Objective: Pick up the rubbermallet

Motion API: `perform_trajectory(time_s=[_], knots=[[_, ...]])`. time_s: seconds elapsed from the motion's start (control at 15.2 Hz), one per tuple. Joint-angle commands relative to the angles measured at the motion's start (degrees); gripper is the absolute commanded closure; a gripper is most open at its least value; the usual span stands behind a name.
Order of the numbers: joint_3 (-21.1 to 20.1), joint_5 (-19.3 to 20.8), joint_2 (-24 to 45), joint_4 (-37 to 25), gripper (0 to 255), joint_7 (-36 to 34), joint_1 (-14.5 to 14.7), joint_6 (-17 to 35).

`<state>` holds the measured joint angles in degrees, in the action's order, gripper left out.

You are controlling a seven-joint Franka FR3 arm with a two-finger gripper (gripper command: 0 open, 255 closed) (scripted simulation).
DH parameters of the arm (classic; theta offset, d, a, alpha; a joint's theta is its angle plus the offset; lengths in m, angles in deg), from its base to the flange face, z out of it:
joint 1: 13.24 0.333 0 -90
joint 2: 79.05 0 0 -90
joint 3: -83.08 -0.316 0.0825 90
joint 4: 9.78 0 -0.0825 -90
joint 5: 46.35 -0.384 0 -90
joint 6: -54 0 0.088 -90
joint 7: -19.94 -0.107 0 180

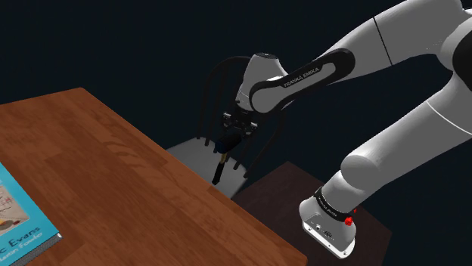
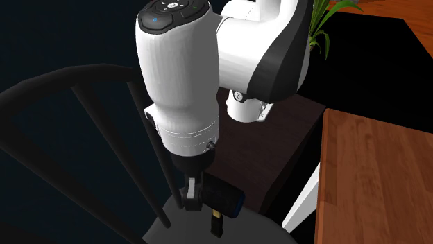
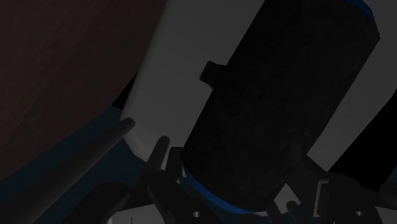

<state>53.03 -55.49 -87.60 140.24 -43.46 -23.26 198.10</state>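
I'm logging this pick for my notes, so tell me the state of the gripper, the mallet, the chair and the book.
mallet: clasped by its black head, handle hanging down over the seat of the chair.
gripper: shut on the mallet.
chair: upright beside the table.
book: closed, lying flat on the table.

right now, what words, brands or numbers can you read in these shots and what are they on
"FRANKA EMIKA": white letters on the dark band of the arm, shoulder view.
"C Evans": on the blue book on the wooden table, its start cut off at the picture's edge.
The smaller line under it is too blurred to read.
The rubber mallet bears no lettering I can see.
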Motion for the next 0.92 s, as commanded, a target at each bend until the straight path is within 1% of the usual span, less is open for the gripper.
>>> perform_trajectory(time_s=[0.0,0.4,0.86], knots=[[-0.08,0.23,0.33,-0.15,255,-0.19,-0.06,0.01],[0.87,-1.87,-4.2,-1.63,255,1.38,0.65,-5.73],[2.1,-3.1,-8.6,-3.94,255,2.41,1.21,-12.26]])
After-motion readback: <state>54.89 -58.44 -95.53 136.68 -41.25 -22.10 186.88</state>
